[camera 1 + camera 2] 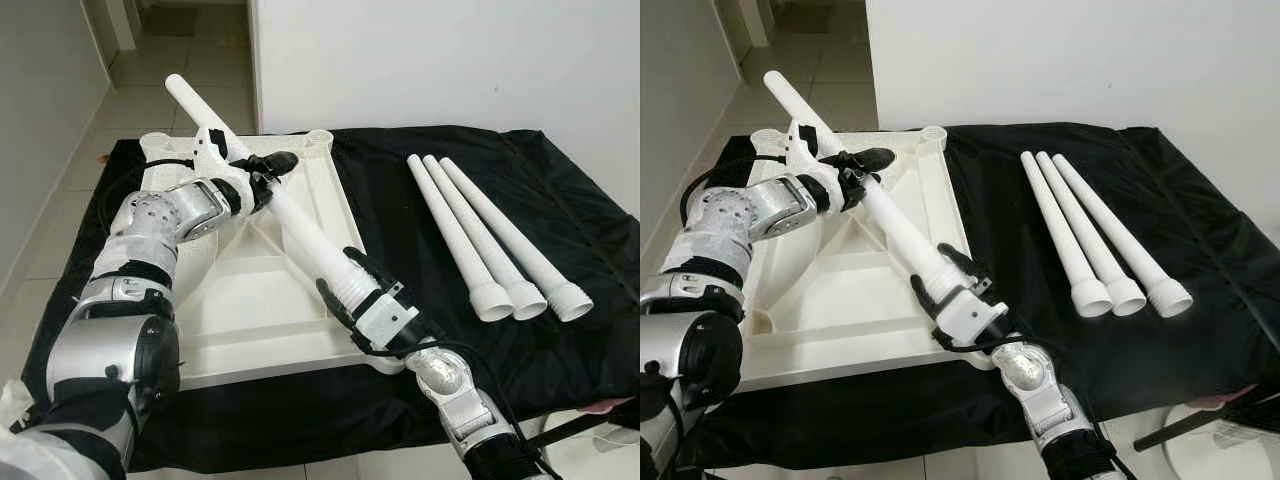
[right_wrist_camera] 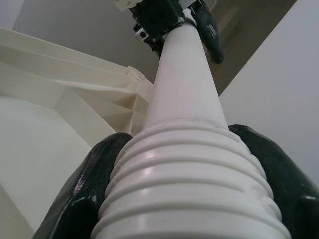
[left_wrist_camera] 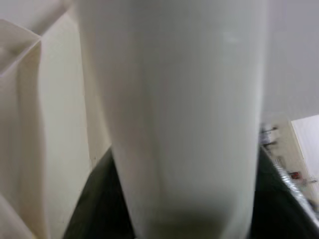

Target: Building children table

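On a black cloth (image 1: 560, 220) lies an upturned white plastic tabletop (image 1: 250, 300), with three white tapered legs (image 1: 490, 240) to its right. The left gripper (image 1: 262, 175) and right gripper (image 1: 345, 280) are both clamped on a fourth long white plastic leg (image 1: 300, 225) held over it.

- black cloth (image 1: 560, 200) spread flat under everything, wrinkled, reaching well past the right claw's outer side
- white wall (image 1: 450, 60) beyond the cloth's far edge
- pale tiled floor (image 1: 150, 90) beyond the left claw, running into a corridor
- pink-edged item (image 1: 1230, 400) near-right of the right claw, cut off, unclear what
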Motion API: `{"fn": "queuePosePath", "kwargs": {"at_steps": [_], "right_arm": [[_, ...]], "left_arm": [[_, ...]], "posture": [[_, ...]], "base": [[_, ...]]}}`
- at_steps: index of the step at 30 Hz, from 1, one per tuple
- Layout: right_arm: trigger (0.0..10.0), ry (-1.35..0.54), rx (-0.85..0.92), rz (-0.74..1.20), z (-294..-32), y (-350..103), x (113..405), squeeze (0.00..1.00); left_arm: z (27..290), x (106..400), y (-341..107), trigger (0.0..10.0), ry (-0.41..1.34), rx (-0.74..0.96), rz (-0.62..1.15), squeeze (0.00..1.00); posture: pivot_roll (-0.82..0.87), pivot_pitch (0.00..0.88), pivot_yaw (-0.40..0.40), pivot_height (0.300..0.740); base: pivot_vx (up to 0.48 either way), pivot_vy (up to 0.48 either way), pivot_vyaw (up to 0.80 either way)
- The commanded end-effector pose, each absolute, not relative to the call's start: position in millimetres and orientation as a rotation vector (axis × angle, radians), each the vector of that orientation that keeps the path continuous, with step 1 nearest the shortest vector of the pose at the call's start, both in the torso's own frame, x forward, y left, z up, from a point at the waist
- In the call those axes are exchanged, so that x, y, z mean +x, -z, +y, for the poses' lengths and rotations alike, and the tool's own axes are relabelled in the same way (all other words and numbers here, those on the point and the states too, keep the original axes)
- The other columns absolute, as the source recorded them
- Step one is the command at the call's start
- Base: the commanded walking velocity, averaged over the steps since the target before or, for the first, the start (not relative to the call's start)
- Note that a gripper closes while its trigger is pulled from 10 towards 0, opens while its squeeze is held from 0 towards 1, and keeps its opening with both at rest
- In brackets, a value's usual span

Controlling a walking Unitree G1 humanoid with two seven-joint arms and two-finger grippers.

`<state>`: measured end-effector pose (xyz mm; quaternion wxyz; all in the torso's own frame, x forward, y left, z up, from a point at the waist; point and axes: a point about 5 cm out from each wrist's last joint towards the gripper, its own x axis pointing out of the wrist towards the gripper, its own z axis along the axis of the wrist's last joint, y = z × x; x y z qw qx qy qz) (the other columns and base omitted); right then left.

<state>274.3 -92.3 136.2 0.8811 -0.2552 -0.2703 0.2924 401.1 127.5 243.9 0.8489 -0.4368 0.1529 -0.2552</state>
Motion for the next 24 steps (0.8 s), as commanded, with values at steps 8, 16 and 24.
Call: {"fn": "queuePosePath", "kwargs": {"at_steps": [8,16,24], "right_arm": [[10.0,-0.553,-0.502,-0.59,-96,-141,278,0.91],[10.0,-0.506,-0.326,-0.559,-101,-145,283,1.0],[10.0,-0.419,-0.202,-0.491,-110,-146,292,1.0]], "left_arm": [[129,404,-257,0.0,0.591,-0.927,0.268,0.0],[132,406,-274,10.0,0.595,-0.953,0.221,0.0],[137,403,-312,10.0,0.606,-0.817,0.033,0.0]], "posture": [[-0.04,0.031,-0.004,0.74],[-0.04,0.018,-0.007,0.74],[-0.04,0.016,-0.016,0.74]], "base": [[0.0,0.0,0.0],[0.0,0.0,0.0],[0.0,0.0,0.0]]}}
